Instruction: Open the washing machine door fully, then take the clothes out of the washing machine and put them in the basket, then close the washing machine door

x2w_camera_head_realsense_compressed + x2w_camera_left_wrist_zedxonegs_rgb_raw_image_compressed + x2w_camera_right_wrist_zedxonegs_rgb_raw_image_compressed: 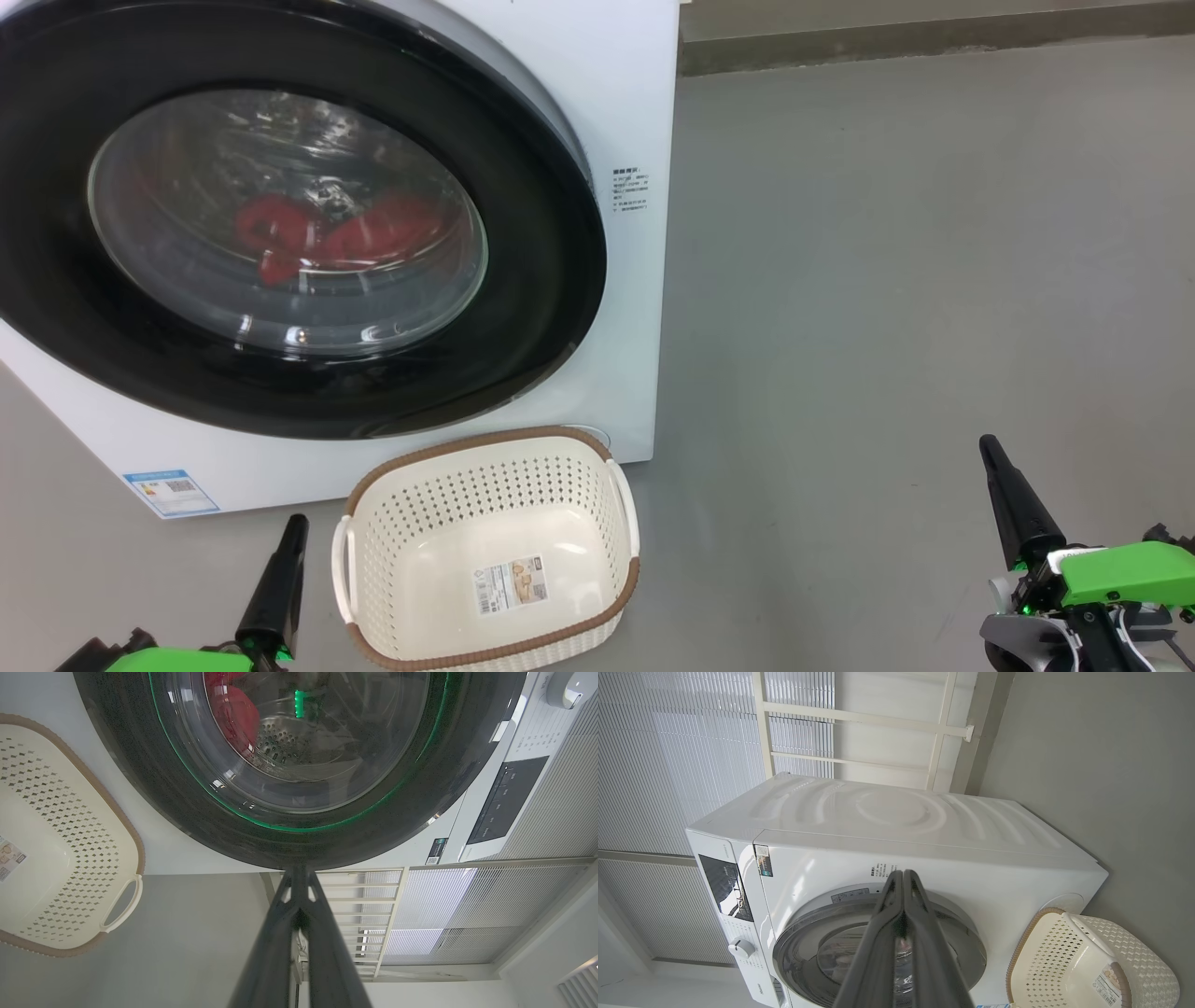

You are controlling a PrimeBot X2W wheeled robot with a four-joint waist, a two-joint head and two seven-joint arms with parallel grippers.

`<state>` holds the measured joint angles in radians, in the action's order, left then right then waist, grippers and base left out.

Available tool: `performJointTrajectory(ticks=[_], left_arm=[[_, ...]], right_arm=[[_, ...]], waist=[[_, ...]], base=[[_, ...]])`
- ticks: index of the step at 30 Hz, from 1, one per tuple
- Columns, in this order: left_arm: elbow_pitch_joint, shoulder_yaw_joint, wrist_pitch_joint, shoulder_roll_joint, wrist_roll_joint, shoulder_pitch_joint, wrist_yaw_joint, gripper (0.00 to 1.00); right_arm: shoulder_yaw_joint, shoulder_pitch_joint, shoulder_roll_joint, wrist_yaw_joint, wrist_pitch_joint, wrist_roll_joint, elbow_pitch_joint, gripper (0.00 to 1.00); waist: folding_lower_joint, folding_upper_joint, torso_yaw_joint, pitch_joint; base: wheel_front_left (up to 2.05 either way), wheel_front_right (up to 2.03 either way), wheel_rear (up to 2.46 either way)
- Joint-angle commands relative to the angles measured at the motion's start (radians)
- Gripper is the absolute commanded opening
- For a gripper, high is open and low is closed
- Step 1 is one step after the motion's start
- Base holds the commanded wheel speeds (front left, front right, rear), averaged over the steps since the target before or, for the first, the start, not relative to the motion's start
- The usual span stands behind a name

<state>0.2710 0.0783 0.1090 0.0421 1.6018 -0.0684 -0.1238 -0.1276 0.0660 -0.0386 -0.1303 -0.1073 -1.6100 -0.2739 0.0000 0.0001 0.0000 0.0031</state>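
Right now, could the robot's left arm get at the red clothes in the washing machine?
Probably not: the washing machine door looks shut, and the clothes lie behind its clear window. The left gripper sits up at about the height of the door.

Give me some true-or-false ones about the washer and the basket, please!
1. The large round black-rimmed washing machine door is shut. True.
2. The small cream perforated plastic basket holds clothes. False: the bright red fabric clothes lie inside the white box-shaped washing machine.
3. The basket stands on the grey floor before the machine. True.
4. The left pincer grips the door. False: it is shut on nothing, apart from the door.
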Motion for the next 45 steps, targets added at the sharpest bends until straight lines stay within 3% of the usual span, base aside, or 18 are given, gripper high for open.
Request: performJointTrajectory(ticks=[1,28,29,40,45], left_arm=[[-0.026,0.035,0.004,0.008,0.007,-0.039,-0.007,0.00],[-0.026,0.035,0.004,0.008,0.007,-0.039,-0.007,0.00],[0.000,0.000,0.000,0.000,0.000,0.000,0.000,1.00],[0.023,-0.009,-0.022,-0.004,-0.017,0.030,0.001,1.00],[0.008,-0.008,-0.037,-0.004,-0.042,0.036,0.001,1.00]], right_arm=[[0.014,0.042,-0.012,0.000,-0.006,0.001,0.029,0.00],[0.014,0.042,-0.012,0.000,-0.006,0.001,0.029,0.00],[0.000,0.000,0.000,0.000,0.000,0.000,0.000,1.00],[0.024,-0.030,0.012,0.000,0.021,0.016,-0.032,1.00],[0.033,-0.035,0.005,0.000,0.037,0.043,-0.028,1.00]], waist=[[0.0000,-0.0001,0.000,0.000],[0.0000,-0.0001,0.000,0.000],[0.0000,-0.0001,0.000,0.000],[0.0023,-0.0001,0.002,-0.001],[0.0002,-0.0001,0.003,0.001]], base=[[0.00,0.00,0.00],[0.00,0.00,0.00],[0.00,0.00,0.00],[0.00,0.00,0.00],[0.00,0.00,0.00]])
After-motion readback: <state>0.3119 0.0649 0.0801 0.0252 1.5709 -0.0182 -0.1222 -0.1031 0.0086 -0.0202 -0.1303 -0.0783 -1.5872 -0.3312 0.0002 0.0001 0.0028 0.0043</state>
